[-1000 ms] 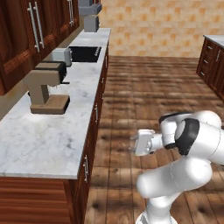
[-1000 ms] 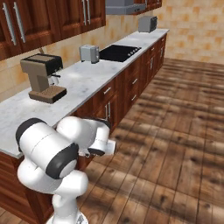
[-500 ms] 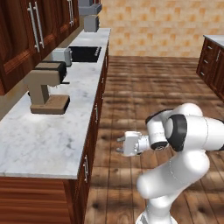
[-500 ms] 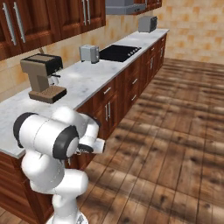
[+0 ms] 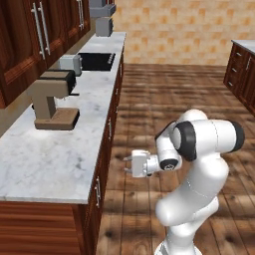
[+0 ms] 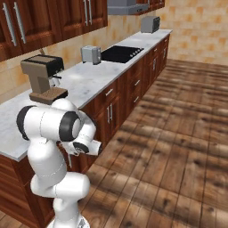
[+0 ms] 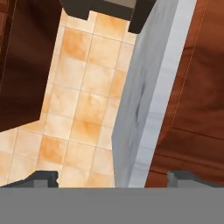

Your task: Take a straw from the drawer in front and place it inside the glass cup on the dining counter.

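My gripper (image 5: 130,165) reaches out level from the arm toward the wood cabinet face under the long marble worktop (image 5: 55,154). Its fingers stand wide apart with nothing between them, a short gap away from the wood. In the hand view the gripper (image 7: 112,177) faces the worktop's marble edge (image 7: 140,109), with a reddish-brown drawer front (image 7: 192,87) beside it. That drawer front (image 5: 104,169) is shut, so the straw is hidden. The glass cup is out of view.
A brown coffee machine (image 5: 52,99), a toaster (image 5: 69,63) and a black cooktop (image 5: 94,61) stand on the worktop. Wall cabinets (image 5: 35,35) hang above. A corner of another marble-topped wood unit (image 5: 243,60) sits far right; I cannot tell whether it is the dining counter. Wood floor (image 5: 174,94) lies between.
The arm has swung leftward, carrying the gripper closer to the cabinet face under the worktop. The fingers have stayed wide apart.
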{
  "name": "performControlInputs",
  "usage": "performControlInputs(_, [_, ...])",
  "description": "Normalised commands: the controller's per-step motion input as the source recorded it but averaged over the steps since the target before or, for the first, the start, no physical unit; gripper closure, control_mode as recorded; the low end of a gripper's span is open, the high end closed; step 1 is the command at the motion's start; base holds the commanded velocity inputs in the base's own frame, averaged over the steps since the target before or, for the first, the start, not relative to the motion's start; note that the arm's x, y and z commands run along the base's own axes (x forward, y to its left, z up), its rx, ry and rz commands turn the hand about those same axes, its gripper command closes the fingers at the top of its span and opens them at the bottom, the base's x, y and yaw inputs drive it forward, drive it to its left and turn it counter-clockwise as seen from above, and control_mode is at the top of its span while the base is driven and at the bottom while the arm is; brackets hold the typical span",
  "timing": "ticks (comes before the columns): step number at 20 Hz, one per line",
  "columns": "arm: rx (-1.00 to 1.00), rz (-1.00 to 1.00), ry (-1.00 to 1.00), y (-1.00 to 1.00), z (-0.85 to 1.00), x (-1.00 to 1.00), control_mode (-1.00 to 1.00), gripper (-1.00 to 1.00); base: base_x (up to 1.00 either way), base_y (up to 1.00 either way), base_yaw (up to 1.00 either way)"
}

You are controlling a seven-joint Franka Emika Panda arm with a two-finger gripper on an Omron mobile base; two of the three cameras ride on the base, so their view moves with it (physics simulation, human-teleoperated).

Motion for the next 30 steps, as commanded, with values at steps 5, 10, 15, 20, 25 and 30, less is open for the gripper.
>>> performControlInputs(5, [0.0,-0.01,0.0,0.14,-0.34,0.37,-1.0,-1.0,0.0,0.0,0.0])
performControlInputs(10, [0.0,-0.01,0.0,0.13,-0.39,0.29,-1.0,-1.0,0.0,0.0,0.0])
performControlInputs(15, [0.0,0.0,0.0,0.14,-0.36,0.34,-1.0,-1.0,0.0,0.0,0.0])
performControlInputs(20, [0.0,0.0,0.0,0.15,-0.29,0.34,-1.0,-1.0,0.0,0.0,0.0])
performControlInputs(25, [0.0,0.0,0.0,0.18,-0.25,0.46,-1.0,-1.0,0.0,0.0,0.0])
performControlInputs(30, [0.0,0.0,0.0,0.2,-0.25,0.45,-1.0,-1.0,0.0,0.0,0.0])
